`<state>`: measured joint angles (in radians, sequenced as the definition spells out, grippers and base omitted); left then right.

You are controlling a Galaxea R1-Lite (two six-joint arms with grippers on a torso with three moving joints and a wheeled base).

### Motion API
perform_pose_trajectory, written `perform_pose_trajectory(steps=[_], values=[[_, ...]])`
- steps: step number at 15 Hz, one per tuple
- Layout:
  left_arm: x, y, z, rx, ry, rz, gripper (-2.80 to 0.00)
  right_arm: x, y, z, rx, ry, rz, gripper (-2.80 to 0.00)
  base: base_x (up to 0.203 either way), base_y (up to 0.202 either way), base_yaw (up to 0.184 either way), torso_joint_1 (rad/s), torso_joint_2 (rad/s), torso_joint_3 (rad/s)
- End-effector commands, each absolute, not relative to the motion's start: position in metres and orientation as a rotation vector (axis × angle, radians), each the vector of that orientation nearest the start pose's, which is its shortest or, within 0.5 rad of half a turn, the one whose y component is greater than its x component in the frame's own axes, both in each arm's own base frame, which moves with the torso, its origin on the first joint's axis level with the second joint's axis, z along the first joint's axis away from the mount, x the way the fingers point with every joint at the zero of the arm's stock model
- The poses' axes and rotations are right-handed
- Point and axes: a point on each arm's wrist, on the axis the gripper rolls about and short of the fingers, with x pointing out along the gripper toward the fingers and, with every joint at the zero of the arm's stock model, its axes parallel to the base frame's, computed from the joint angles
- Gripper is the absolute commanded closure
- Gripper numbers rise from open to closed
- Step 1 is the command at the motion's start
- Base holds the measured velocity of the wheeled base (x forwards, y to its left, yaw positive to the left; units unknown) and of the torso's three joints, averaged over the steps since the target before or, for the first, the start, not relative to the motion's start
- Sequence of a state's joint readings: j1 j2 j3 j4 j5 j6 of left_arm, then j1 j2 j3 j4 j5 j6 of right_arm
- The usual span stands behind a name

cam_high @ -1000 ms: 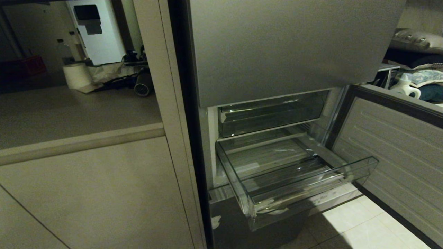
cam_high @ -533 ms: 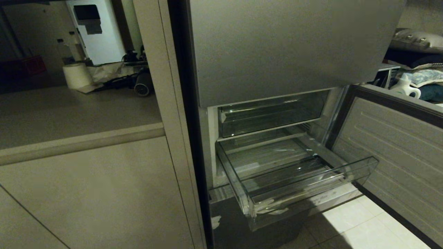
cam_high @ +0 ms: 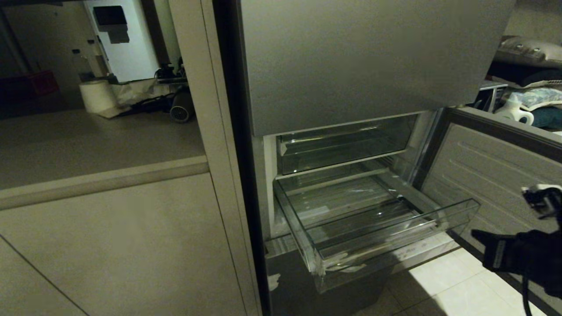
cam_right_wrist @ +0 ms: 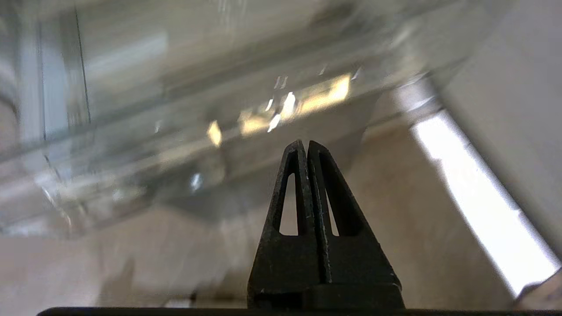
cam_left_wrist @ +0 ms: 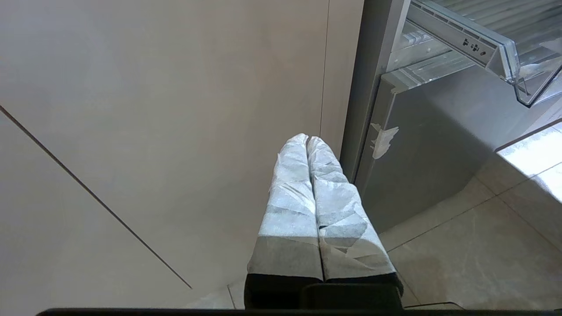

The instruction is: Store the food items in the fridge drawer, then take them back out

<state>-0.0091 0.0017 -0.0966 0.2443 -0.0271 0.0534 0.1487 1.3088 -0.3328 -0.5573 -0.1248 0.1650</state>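
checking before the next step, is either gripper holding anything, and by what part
Nothing is held: the right gripper and the left gripper are both shut on nothing.

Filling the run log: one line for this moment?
fridge drawer: pulled out, no food | right gripper: shut, empty, beside drawer | left gripper: shut, parked

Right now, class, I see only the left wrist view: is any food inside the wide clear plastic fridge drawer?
Observer: No. In the head view the fridge drawer stands pulled out, and no food shows inside it.
Operator: And the other arm?
Observer: The black right gripper hangs off the drawer's right front corner, apart from it, in front of the open grey fridge door.
Operator: Open or shut?
Observer: Shut, with nothing between its fingers.
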Motion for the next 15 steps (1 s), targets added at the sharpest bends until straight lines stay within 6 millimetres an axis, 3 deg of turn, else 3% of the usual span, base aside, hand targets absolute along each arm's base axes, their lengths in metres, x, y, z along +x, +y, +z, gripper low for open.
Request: perform_pose_trajectory(steps=[1, 5, 9, 15], values=[[-0.032, 0.000, 0.077, 0.052, 0.151, -0.041, 0.00, 0.202, 0.030, 0.113, 0.092, 0.578, 0.008, 0.00, 0.000, 0.000, 0.000, 0.000, 0.00, 0.000], [-0.032, 0.000, 0.077, 0.052, 0.151, -0.039, 0.00, 0.226, 0.036, 0.086, 0.084, 0.696, 0.012, 0.00, 0.000, 0.000, 0.000, 0.000, 0.00, 0.000], [-0.032, 0.000, 0.077, 0.052, 0.151, -0.040, 0.00, 0.241, 0.040, 0.087, 0.096, 0.687, 0.053, 0.00, 0.000, 0.000, 0.000, 0.000, 0.00, 0.000], [-0.032, 0.000, 0.077, 0.052, 0.151, -0.041, 0.00, 0.308, 0.055, 0.079, 0.144, 0.616, 0.075, 0.00, 0.000, 0.000, 0.000, 0.000, 0.00, 0.000]])
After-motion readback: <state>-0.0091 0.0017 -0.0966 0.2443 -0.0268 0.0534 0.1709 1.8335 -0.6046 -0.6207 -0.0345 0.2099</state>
